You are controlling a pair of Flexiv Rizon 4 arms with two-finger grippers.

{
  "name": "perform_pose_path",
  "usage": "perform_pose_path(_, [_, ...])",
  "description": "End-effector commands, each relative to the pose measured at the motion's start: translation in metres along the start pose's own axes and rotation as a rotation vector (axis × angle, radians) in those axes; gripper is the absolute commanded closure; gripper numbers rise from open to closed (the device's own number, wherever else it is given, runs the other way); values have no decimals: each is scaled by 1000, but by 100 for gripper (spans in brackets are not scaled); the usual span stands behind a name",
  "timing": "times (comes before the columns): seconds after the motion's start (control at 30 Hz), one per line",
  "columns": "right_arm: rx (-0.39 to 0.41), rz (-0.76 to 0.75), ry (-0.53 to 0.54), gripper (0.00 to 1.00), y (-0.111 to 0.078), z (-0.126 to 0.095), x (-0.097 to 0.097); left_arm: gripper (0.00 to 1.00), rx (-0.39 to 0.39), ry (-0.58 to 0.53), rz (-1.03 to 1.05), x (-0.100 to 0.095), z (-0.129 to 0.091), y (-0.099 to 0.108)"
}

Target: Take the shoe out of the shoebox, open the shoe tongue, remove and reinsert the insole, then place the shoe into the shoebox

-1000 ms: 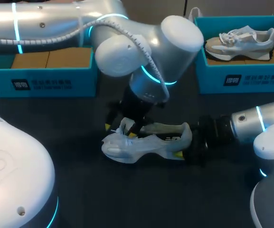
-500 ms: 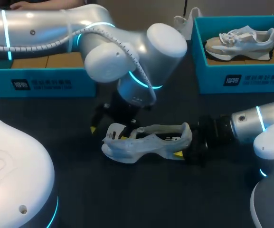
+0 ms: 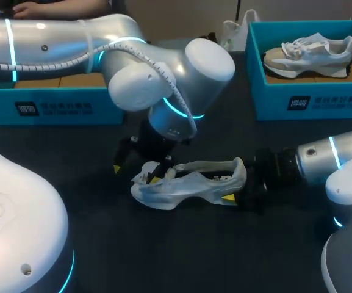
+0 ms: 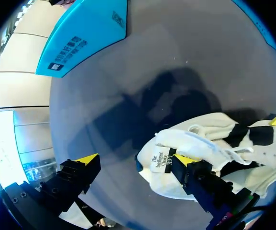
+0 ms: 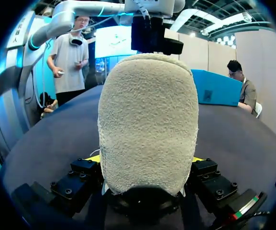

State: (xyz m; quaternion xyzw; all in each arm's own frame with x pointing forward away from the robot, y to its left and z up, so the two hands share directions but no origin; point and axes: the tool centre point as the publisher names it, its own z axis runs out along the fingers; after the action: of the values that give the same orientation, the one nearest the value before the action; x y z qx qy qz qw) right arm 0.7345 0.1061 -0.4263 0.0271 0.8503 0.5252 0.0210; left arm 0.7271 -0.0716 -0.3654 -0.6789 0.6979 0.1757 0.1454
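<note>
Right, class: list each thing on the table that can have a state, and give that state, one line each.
shoe: out of its box, standing on the table.
left gripper: open, one finger at the tongue.
right gripper: shut on the shoe.
left shoebox: open, no shoe visible inside.
right shoebox: open, second shoe inside.

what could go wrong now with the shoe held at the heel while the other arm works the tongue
1. The right jaws grip the white shoe only at its heel; a pull at the tongue might twist it loose.
2. The left jaws are wide open, one finger at the tongue, the other over the table, so it may slip off.
</note>
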Motion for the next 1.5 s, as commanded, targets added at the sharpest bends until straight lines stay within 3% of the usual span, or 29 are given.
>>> perform_pose_path(0.03, [2, 0, -3, 100, -5, 4, -3, 0, 14, 38, 17, -12, -16, -2])
perform_pose_path(0.4, [2, 0, -3, 100, -5, 4, -3, 0, 75, 125, 134, -22, -57, -2])
perform_pose_path(0.7, [2, 0, -3, 100, -5, 4, -3, 0, 119, 248, 312, -21, -103, -13])
perform_pose_path(0.97, [2, 0, -3, 100, -5, 4, -3, 0, 225, 377, 669, -26, -138, -24])
perform_pose_path(1.13, [2, 0, -3, 100, -5, 4, -3, 0, 300, 440, 961, -35, -143, -28])
perform_pose_path(1.3, [2, 0, -3, 100, -5, 4, -3, 0, 385, 417, 1226, -36, -144, -29])
perform_pose_path(1.5, [2, 0, -3, 100, -5, 4, -3, 0, 443, 409, 1381, -30, -152, -24])
